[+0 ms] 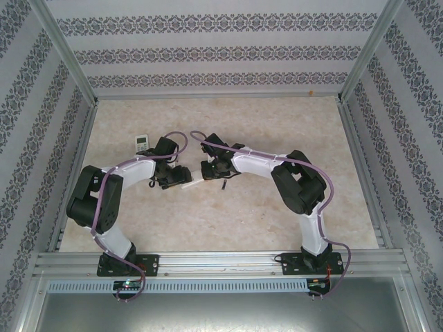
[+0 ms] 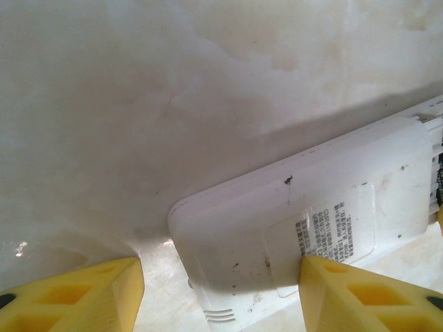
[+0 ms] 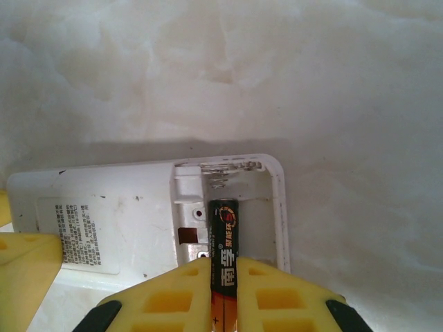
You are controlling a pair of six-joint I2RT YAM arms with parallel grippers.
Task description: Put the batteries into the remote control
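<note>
The white remote control (image 3: pixel 104 207) lies back-up on the table, its battery compartment (image 3: pixel 257 211) uncovered at one end. My right gripper (image 3: pixel 223 268) is shut on a black and orange battery (image 3: pixel 223 228), whose free end points into the compartment, just short of the spring (image 3: pixel 220 181). My left gripper (image 2: pixel 221 297) is open and straddles the remote's (image 2: pixel 311 207) other end. Its right finger (image 2: pixel 367 294) is against the remote; its left finger (image 2: pixel 76 297) stands apart from it. From above, both grippers (image 1: pixel 178 178) (image 1: pixel 208 169) meet over the remote (image 1: pixel 196 181) at mid-table.
A small white device with a greenish screen (image 1: pixel 142 143) lies on the marble-patterned table (image 1: pixel 277 124) behind the left arm. Patterned walls and metal rails (image 1: pixel 360 145) close the table in on three sides.
</note>
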